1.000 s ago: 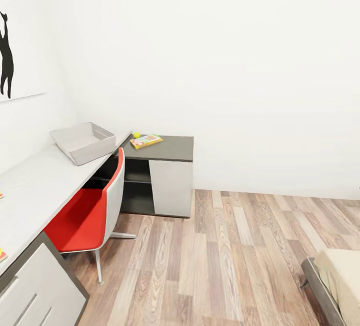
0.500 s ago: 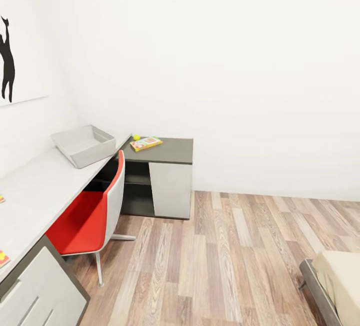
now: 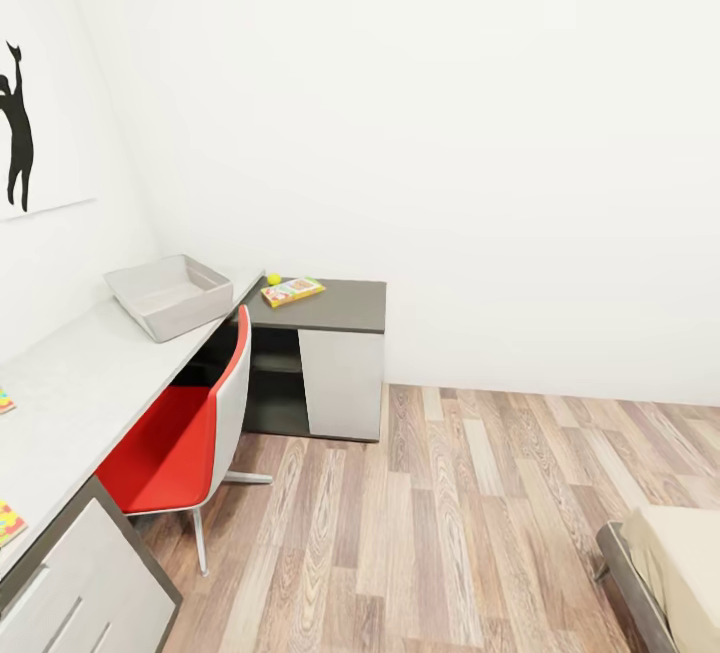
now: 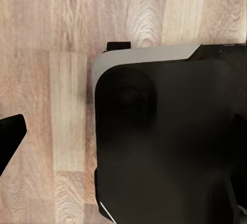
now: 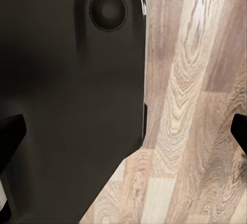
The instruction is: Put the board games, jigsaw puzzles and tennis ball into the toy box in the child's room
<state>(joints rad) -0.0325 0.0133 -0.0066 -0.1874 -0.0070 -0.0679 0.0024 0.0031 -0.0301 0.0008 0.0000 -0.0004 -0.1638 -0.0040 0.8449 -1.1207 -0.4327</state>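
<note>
Both wrist views look down at the wood floor (image 4: 46, 80); the right arm's jaws stand wide; whether the left arm's jaws stand wide or narrow cannot be told. On the pale counter (image 3: 80, 383) lie two multicolour puzzle corners (image 3: 8, 523), then the grey sloped-wall toy box (image 3: 168, 295). Beyond, on the dark cabinet (image 3: 340, 305), lie a cartoon-printed board game (image 3: 292, 291) and the yellow-green tennis ball (image 3: 273, 279).

White walls (image 3: 450, 113) meet in a corner at upper left, where a black silhouette picture (image 3: 17, 128) is hung at the left edge. A wood-plank floor (image 3: 450, 523) is spread across the lower half. A red chair (image 3: 185, 433) is tucked under the desk (image 3: 70, 383) at lower left, and a dark cabinet (image 3: 320, 358) with a white door is set against the far wall. A cream bed (image 3: 680, 563) corner is seen at lower right.
</note>
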